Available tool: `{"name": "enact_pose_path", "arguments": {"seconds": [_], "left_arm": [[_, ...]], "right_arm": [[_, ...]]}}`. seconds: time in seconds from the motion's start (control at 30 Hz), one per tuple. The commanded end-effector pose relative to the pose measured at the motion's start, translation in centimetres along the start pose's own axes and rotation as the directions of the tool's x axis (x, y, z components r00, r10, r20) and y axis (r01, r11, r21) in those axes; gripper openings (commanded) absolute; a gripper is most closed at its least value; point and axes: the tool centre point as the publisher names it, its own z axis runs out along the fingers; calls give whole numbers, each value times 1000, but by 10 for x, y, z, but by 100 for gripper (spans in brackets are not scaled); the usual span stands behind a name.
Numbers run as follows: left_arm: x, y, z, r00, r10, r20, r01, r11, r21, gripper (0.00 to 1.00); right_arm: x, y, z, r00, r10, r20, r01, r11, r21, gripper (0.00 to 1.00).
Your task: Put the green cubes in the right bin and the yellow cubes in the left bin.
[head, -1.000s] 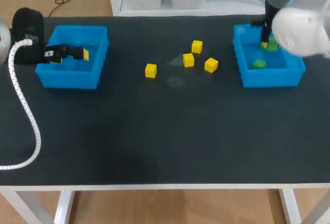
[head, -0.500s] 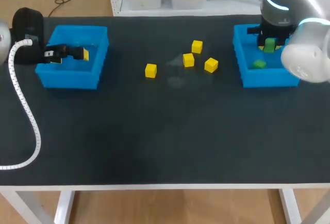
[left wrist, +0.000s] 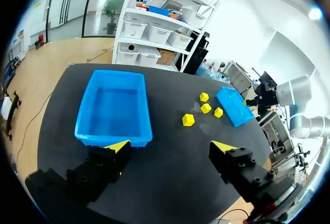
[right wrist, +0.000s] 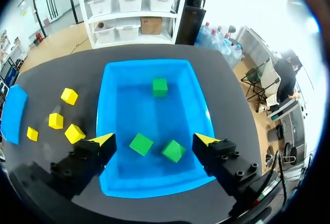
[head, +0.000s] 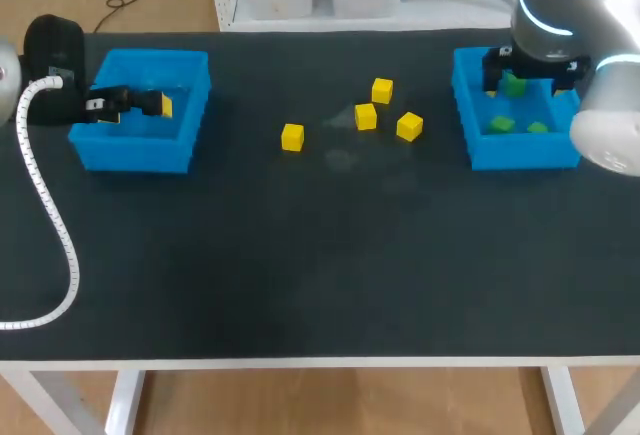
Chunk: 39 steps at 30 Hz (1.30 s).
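Right gripper (right wrist: 154, 139): fingers spread wide, nothing between them. It hangs over the near half of the right bin (right wrist: 203, 116). Three green cubes (right wrist: 141, 143) lie on the bin floor, two under the gripper and just apart from each other, one toward the far wall.

Left gripper (left wrist: 170, 145): fingers also apart, holding nothing. It sits at the near edge of the left bin (left wrist: 85, 105); no cube shows inside that bin.

Four yellow cubes (head: 366, 116) are out on the table (head: 300, 255) between the bins. Three sit near one another toward the right bin, one is apart toward the left.

Judgement: green half looks done, yellow half not yet begun.

Risks:
- The clustered three sit close, so a finger coming down for one could nudge a neighbour.
- Several cubes are turned at an angle, and pads meeting corners instead of faces could let a cube twist out.
- Both arms working the middle could foul each other.

Cubes: small, solid-coloured, sharp-edged, matte; likely light and easily pushed.
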Motion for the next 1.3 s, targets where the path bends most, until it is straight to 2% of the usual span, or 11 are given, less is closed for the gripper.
{"name": "enact_pose_path", "arguments": {"seconds": [0.03, 0.33, 0.43, 0.5, 0.57, 0.77, 1.03, 1.13, 1.23, 1.3], "left_arm": [[0, 1, 1, 1000, 0, 1, 0, 1000, 4, 100], [0, 1, 1, 1000, 0, 1, 0, 1000, 4, 100], [-17, 2, 12, 993, 45, -109, -47, 999, -21, 100], [-28, -2, 20, 982, 104, -158, -114, 992, -50, 100], [-36, -7, 29, 969, 101, -226, -128, 985, -112, 100], [-54, -38, 59, 948, 84, -307, -142, 975, -172, 100], [-51, -68, 103, 927, 84, -367, -179, 956, -234, 100], [-47, -71, 122, 920, 77, -384, -177, 957, -231, 100], [-44, -67, 139, 914, 82, -397, -191, 951, -244, 100], [-42, -62, 150, 913, 60, -403, -170, 955, -244, 100]], "right_arm": [[4, -1, -1, 995, 3, 98, -3, 1000, 0, 100], [4, -1, -1, 995, 3, 98, -3, 1000, 0, 100], [4, -1, -1, 995, 3, 98, -3, 1000, 0, 100], [4, -1, -1, 995, 3, 98, -3, 1000, 0, 100], [4, -1, -1, 995, 3, 98, -3, 1000, 0, 100], [4, -1, -1, 995, 3, 98, -3, 1000, 0, 100], [4, -1, -1, 995, 3, 98, -3, 1000, 0, 100], [4, -1, -1, 995, 3, 98, -3, 1000, 0, 100], [4, -1, -1, 995, 3, 98, -3, 1000, 0, 100], [4, -1, -1, 995, 3, 98, -3, 1000, 0, 100]]}}
